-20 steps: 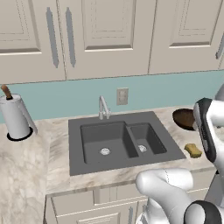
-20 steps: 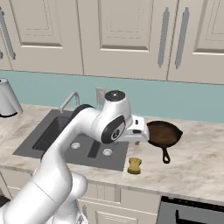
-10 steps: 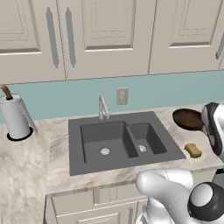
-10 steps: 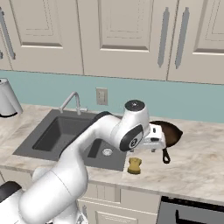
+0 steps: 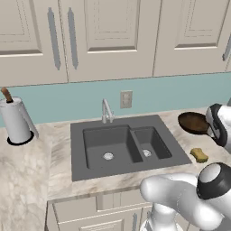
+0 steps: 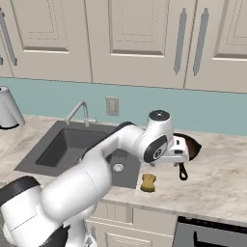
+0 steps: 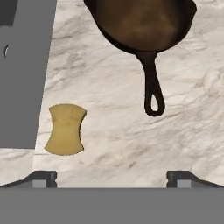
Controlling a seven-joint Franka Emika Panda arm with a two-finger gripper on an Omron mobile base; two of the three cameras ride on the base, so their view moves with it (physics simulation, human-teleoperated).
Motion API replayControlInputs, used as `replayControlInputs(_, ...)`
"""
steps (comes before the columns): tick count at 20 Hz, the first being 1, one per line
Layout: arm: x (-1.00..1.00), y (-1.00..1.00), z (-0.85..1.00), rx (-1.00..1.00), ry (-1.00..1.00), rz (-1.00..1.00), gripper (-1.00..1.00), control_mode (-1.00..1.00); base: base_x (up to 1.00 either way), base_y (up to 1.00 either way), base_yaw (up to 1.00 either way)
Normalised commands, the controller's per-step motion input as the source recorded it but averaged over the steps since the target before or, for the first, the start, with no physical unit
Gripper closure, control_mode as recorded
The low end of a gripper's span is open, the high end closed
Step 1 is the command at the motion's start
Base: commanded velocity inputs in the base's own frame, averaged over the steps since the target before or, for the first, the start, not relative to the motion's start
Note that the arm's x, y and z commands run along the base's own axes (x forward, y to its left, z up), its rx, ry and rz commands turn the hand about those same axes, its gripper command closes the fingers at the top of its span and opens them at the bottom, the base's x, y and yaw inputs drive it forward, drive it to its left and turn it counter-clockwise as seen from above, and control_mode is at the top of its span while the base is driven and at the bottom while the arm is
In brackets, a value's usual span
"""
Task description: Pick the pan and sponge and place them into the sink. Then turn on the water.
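Two small dark finger tips (image 7: pixel 43 178) set wide apart, nothing between them. Gripper (image 7: pixel 111 179) up in the air over the pale marbled stone counter (image 7: pixel 109 122), touching nothing.

Round dark-brown frying pan (image 7: pixel 140 22) flat on the counter, straight ahead of the fingers and well past them. Its short black handle (image 7: pixel 151 85) pointing back toward the fingers, with the loop end closest, a bit toward the right-hand finger. Bare counter between the handle end and the finger tips.

Small yellow sponge block (image 7: pixel 65 129) flat on the counter, near the left-hand finger and just ahead of it. Just beside the edge of the dark grey double sink (image 7: pixel 24 74), maybe touching it, hard to tell. Well apart from the pan.

From the base cameras: pan (image 6: pixel 189 144) and sponge (image 6: pixel 148 182) both on the counter outside the sink (image 6: pixel 67 144), sponge (image 5: pixel 199 154) near the counter's front edge. Both basins open. Lots of bare counter beyond the pan handle, on the side away from the sink.
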Motion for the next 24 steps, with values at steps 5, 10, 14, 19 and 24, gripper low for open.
replayControlInputs(5, 0.42, -0.28, -0.41, 0.00, 0.01, 0.00, -1.00, -1.00, 0.00, 0.00, 0.00)
replayControlInputs(10, 0.37, -0.27, -0.37, 0.00, 0.00, 0.00, -1.00, -1.00, 0.00, 0.00, 0.00)
replayControlInputs(14, 0.32, -0.30, -0.29, 0.00, 0.00, 0.00, -1.00, -1.00, 0.00, 0.00, 0.00)
replayControlInputs(19, 0.29, -0.30, -0.15, 0.00, 0.02, 0.00, -1.00, -1.00, 0.00, 0.00, 0.00)
replayControlInputs(24, 0.26, -0.26, -0.17, 0.00, 0.03, 0.00, -1.00, -1.00, 0.00, 0.00, 0.00)
